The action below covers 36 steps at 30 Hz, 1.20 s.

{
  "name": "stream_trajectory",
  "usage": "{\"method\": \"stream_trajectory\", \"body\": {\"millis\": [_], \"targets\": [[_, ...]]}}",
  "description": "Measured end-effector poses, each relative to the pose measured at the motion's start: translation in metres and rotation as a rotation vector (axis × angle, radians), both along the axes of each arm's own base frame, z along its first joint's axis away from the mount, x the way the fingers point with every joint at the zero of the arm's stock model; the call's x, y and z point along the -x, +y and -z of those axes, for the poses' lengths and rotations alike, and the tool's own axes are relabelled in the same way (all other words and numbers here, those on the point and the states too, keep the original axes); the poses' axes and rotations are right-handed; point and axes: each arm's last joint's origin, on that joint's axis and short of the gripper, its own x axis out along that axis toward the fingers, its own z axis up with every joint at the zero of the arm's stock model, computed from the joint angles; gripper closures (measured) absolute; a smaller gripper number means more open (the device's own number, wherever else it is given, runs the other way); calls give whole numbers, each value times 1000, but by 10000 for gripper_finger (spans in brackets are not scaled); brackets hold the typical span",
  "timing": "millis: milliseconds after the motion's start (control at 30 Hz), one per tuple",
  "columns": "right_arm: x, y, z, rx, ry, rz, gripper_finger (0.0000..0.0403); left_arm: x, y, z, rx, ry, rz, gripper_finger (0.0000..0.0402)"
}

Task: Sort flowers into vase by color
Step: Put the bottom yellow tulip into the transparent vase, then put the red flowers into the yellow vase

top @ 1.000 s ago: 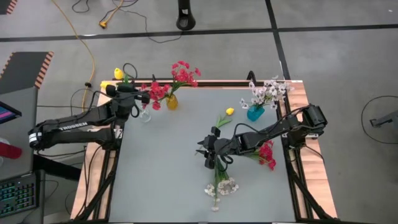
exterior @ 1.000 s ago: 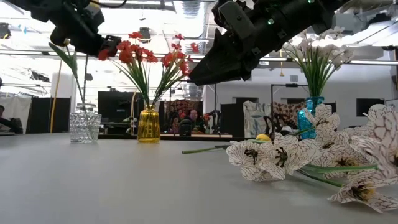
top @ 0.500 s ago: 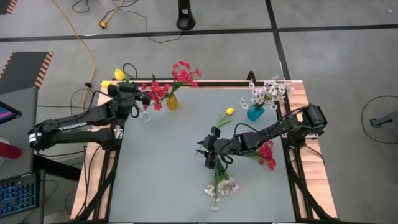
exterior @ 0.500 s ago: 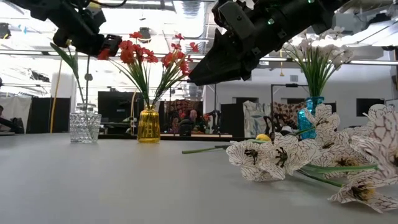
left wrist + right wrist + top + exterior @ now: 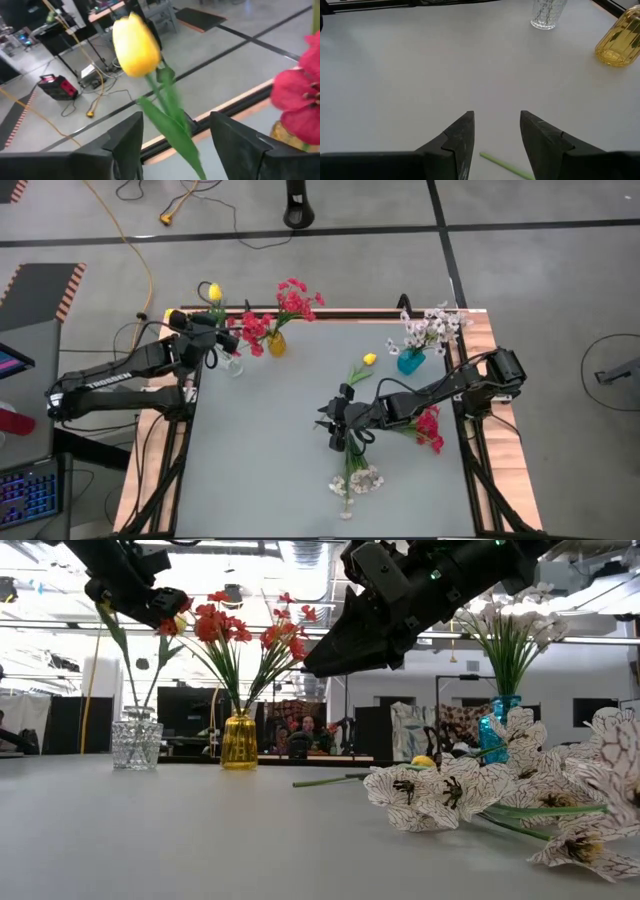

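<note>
You see two dark, jointed arms; the left arm (image 5: 120, 375) carries white lettering along its link, and black cables loop beside its wrist. Its fingers (image 5: 125, 145) are matte black wedges.

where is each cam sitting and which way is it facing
High: overhead, straight down; both arms, left gripper, right gripper.
Low: tabletop height, looking across at white flowers.
Left wrist: past its fingers, yellow tulip.
Right wrist: past its fingers to the table.
Shared: yellow vase.
</note>
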Motion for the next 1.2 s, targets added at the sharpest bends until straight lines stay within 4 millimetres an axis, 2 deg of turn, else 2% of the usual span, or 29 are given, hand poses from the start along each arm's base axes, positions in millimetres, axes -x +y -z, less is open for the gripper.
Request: {"method": "stream_trajectory", "body": {"millis": [300, 467, 633, 767, 967, 1200], "targets": [[0, 0, 0, 0, 0, 0, 219, 3, -2, -18, 10, -8, 29, 173], [0, 0, 0, 0, 0, 0, 219, 4, -3, -35, 12, -61, 77, 173], [0, 0, 0, 0, 0, 0, 219, 7, -6, -56, 25, -110, 147, 173], [0, 0, 0, 8, 3, -5, 219, 6, -13, -66, 73, -153, 282, 173], [2, 0, -2, 9, 8, -6, 219, -8, -30, -68, 202, -246, 575, 173], [16, -3, -17, 19, 56, -8, 219, -39, -58, -61, 246, -193, 778, 173]]}}
